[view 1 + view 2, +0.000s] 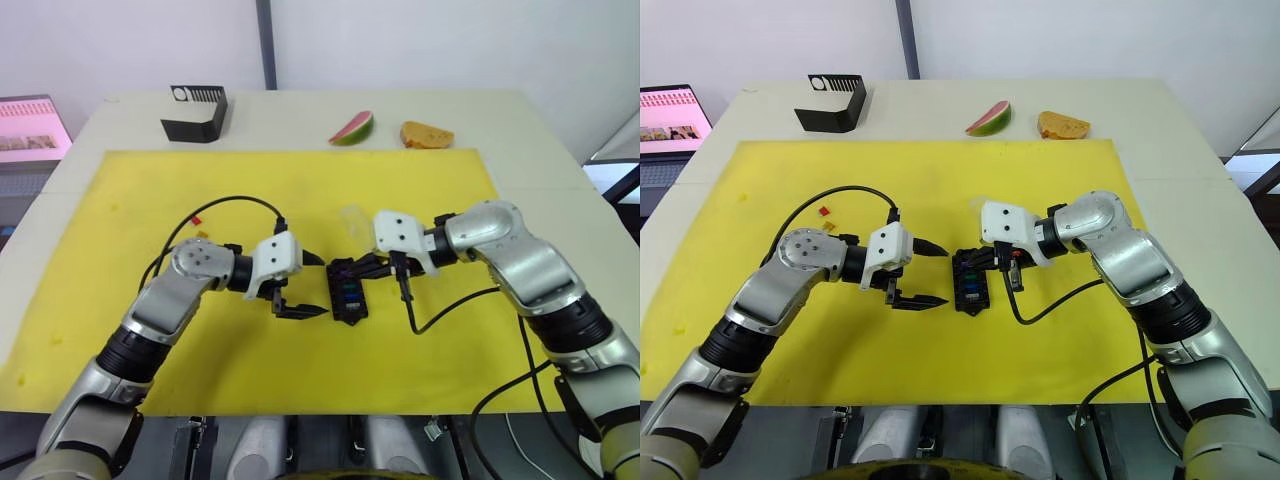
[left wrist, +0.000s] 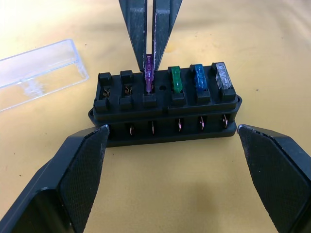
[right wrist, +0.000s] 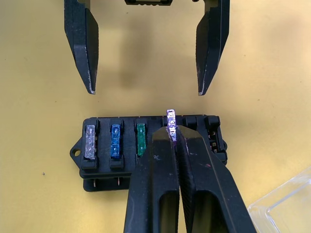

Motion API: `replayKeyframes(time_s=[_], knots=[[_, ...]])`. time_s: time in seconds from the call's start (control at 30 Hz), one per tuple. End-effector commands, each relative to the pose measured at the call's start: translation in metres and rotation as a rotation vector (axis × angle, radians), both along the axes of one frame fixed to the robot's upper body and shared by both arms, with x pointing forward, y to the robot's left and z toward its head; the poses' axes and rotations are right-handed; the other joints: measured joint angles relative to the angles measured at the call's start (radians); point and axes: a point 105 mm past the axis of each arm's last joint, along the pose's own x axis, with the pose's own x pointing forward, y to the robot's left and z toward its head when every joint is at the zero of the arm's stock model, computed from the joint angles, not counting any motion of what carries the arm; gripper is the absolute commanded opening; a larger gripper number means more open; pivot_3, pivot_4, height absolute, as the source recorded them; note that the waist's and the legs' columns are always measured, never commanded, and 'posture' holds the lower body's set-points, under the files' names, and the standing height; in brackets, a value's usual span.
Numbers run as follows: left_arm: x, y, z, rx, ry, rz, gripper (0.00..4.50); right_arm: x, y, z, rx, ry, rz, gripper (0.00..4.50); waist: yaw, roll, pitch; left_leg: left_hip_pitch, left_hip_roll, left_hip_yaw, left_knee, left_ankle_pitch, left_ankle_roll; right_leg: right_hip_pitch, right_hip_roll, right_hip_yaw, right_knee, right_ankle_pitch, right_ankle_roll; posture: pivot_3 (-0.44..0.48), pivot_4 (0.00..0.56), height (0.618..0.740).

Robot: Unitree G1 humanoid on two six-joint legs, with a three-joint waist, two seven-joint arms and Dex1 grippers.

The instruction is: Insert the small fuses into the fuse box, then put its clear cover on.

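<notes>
A: Anything readable? Start from the left.

B: No legible writing. A black holder (image 1: 196, 112) with white ridged markings sits far left. The left gripper (image 1: 305, 285) hangs with jaws wide apart, just left of the fuse box (image 1: 349, 292), mid-mat.

A: Fuses?

B: Green (image 2: 175, 80), blue (image 2: 198, 77) and whitish (image 2: 221, 75) fuses are seated. The right gripper (image 3: 172, 134) pinches the violet fuse (image 2: 148, 73) at a slot.

A: Cover?

B: The clear cover (image 2: 37, 72) lies just beyond the box. Red (image 1: 823, 211) and amber (image 1: 829, 227) fuses lie far left.
</notes>
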Motion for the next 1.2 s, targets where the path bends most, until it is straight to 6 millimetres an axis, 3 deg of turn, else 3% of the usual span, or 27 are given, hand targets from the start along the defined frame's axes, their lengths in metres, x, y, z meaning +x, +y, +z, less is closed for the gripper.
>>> replayKeyframes(time_s=[0.03, 0.7, 1.2], knots=[[-0.002, -0.001, 0.009, -0.013, -0.034, -0.009, 4.45, 0.0, 0.003, 0.009, 0.01, -0.034, 0.017, 0.0, 0.0, 0.0, 0.0, 0.0, 0.0, 0.0, 0.0, 0.0, 0.0, 0.0, 0.0, 0.0, 0.0, 0.0, 0.0, 0.0, 0.15, 0.74], [0.0, -0.001, 0.009, -0.013, -0.036, -0.002, 4.45, -0.003, 0.005, 0.012, 0.015, -0.032, 0.022, 0.0, 0.0, 0.0, 0.0, 0.0, 0.0, 0.0, 0.0, 0.0, 0.0, 0.0, 0.0, 0.0, 0.0, 0.0, 0.0, 0.0, 0.15, 0.74], [0.0, 0.0, 0.009, -0.012, -0.037, 0.002, 4.45, 0.0, 0.003, 0.001, -0.002, -0.01, 0.005, 0.0, 0.0, 0.0, 0.0, 0.0, 0.0, 0.0, 0.0, 0.0, 0.0, 0.0, 0.0, 0.0, 0.0, 0.0, 0.0, 0.0, 0.15, 0.74]])
